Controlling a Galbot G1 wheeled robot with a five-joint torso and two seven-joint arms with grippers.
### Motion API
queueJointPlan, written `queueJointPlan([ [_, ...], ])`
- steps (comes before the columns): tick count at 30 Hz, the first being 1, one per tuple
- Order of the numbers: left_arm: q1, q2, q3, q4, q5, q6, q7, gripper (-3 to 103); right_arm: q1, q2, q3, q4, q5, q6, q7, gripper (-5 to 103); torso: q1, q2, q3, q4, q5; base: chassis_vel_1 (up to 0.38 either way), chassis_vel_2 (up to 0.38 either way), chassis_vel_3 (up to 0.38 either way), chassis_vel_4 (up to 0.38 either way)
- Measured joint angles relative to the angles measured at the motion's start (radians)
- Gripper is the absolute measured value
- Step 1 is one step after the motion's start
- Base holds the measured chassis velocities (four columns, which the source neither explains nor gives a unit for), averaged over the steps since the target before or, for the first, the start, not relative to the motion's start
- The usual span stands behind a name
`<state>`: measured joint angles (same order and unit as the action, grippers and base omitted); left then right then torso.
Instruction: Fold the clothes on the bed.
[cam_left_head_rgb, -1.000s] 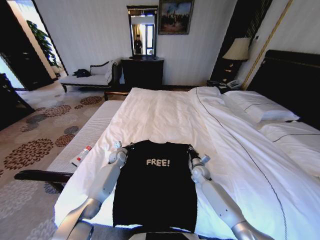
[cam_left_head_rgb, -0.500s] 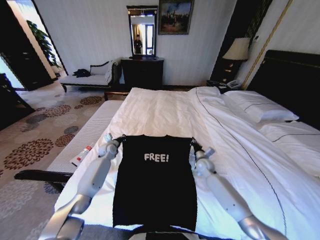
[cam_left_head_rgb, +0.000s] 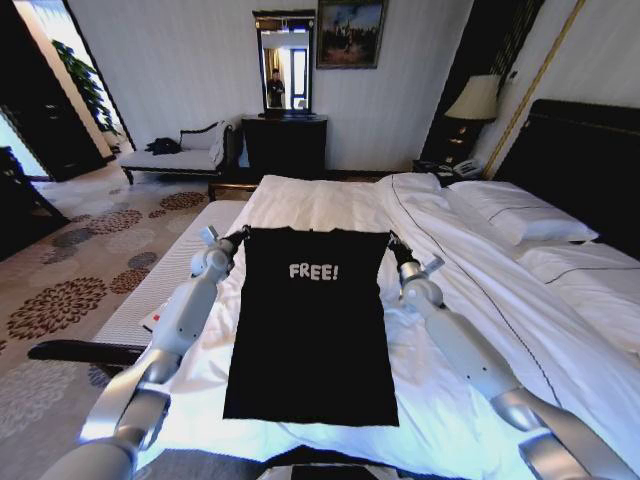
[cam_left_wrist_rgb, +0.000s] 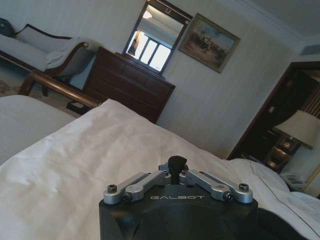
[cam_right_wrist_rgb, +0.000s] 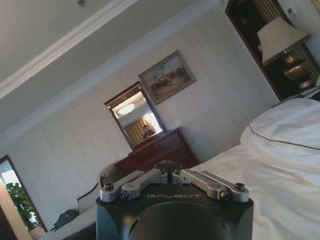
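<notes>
Black T-shirt (cam_left_head_rgb: 310, 330), white "FREE!" lettering: spread out above the near part of the bed (cam_left_head_rgb: 330, 215), upper edge raised, lower hem resting on the white duvet near the near side edge. Left pincer (cam_left_head_rgb: 238, 237): closed on the shirt's upper left corner; dark fabric is seen pinched between its fingers (cam_left_wrist_rgb: 177, 164) in the left wrist view. Right pincer (cam_left_head_rgb: 393, 244): closed on the upper right corner. White pillows (cam_left_head_rgb: 520, 215): laid at the dark headboard (cam_left_head_rgb: 590, 160), well apart from the shirt.

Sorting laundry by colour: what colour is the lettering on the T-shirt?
White "FREE!" lettering on the black short-sleeved T-shirt, clearest in the head view.
</notes>
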<state>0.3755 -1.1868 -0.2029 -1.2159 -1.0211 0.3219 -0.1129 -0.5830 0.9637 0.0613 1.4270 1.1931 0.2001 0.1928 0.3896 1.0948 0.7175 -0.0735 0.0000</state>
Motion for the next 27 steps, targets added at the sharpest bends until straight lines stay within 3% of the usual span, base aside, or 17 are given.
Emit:
queueJointPlan([
  [8,0.169,0.056,-0.039,-0.184,-0.025,-0.001,-0.017,2,-0.119,-0.042,0.011,0.102,-0.031,0.003,0.043,0,0.000,0.000,0.000,0.0003,-0.0003,0.000,0.000,0.000,0.000],
  [11,0.287,0.094,-0.077,-0.303,-0.040,0.012,-0.047,2,-0.226,-0.072,0.030,0.195,-0.038,-0.001,0.068,0,-0.001,0.000,0.000,-0.0003,0.0001,0.000,0.000,0.000,0.000],
  [27,0.719,0.192,-0.208,-0.691,-0.024,0.073,-0.145,2,-0.563,-0.134,0.114,0.446,-0.125,-0.004,0.169,0,-0.001,0.000,0.000,0.0001,0.0000,0.000,0.000,0.000,0.000],
])
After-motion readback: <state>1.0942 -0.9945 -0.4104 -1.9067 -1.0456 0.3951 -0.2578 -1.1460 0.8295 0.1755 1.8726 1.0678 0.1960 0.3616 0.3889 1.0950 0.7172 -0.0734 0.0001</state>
